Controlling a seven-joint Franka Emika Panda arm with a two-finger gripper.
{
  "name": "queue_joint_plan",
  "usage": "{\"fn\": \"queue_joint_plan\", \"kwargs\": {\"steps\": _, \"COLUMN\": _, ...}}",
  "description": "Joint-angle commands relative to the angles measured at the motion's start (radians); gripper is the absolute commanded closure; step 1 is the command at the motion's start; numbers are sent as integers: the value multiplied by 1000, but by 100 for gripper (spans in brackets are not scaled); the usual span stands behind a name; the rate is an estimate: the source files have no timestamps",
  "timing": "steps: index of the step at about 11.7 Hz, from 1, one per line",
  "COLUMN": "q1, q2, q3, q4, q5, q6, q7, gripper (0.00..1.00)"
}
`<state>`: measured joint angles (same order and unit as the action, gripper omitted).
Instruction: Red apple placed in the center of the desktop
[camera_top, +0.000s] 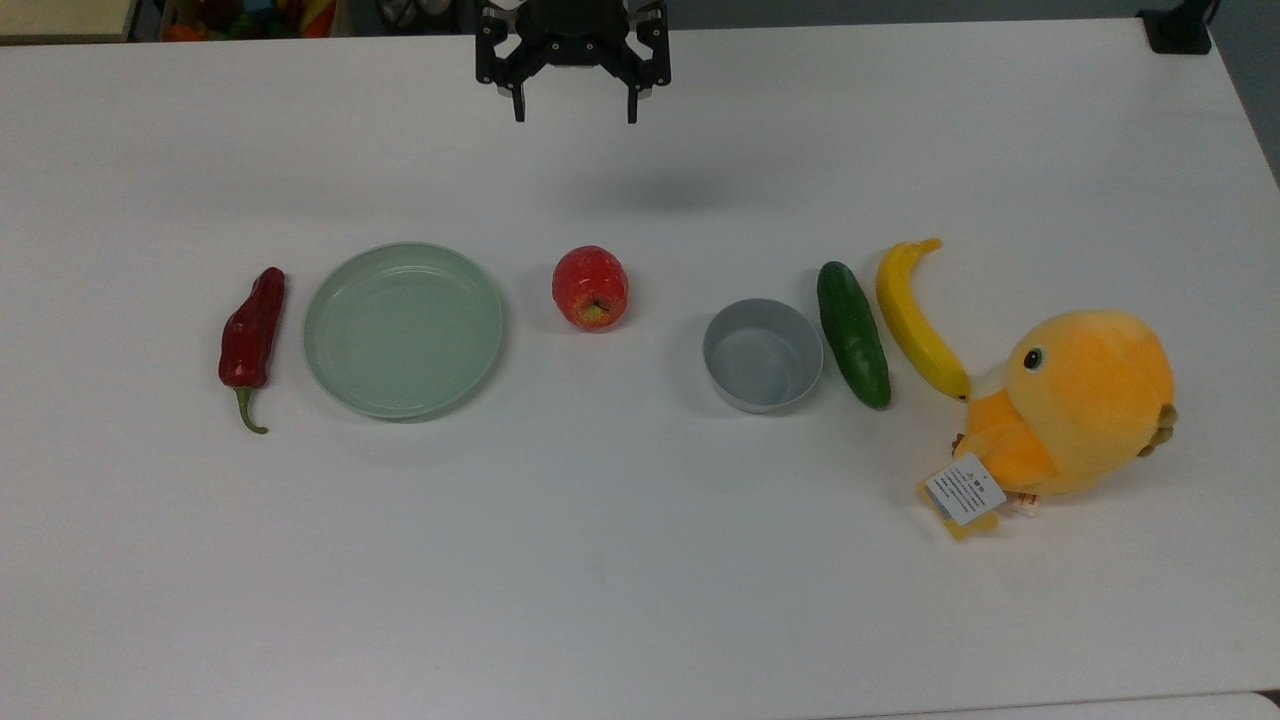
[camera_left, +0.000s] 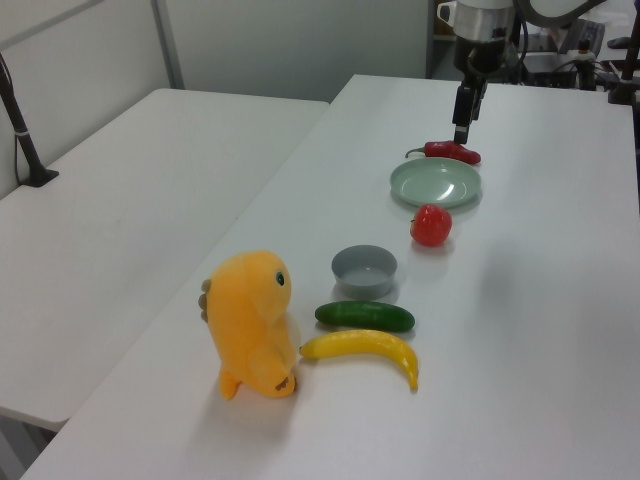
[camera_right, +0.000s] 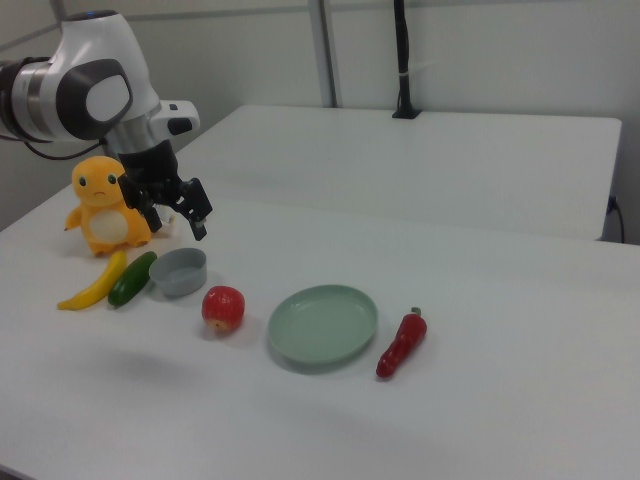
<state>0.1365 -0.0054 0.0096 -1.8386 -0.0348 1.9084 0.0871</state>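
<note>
The red apple rests on the white desktop, between a pale-green plate and a grey bowl, with its stem dimple toward the top view's bottom. In the left view the apple lies just in front of the plate; in the right view the apple lies to the plate's left. My gripper hangs open and empty near the top view's upper edge, well apart from the apple. It is raised above the desktop in the right view and stands beyond the plate in the left view.
In a row across the top view lie a dark-red chili, the plate, the grey bowl, a cucumber, a banana and an orange plush bird. The desktop's front strip is bare.
</note>
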Motion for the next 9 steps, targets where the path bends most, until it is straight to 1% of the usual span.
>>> {"fn": "queue_joint_plan", "kwargs": {"steps": 1, "q1": 12, "q2": 4, "q3": -5, "q4": -5, "q5": 25, "q6": -19, "q7": 16, "gripper": 0}}
{"fn": "queue_joint_plan", "kwargs": {"steps": 8, "q1": 5, "q2": -8, "q3": -5, "q4": -2, "q5": 32, "q6": -23, "q7": 10, "gripper": 0}}
{"fn": "queue_joint_plan", "kwargs": {"steps": 9, "q1": 12, "q2": -7, "q3": -5, "q4": -5, "q5": 32, "q6": -19, "q7": 10, "gripper": 0}}
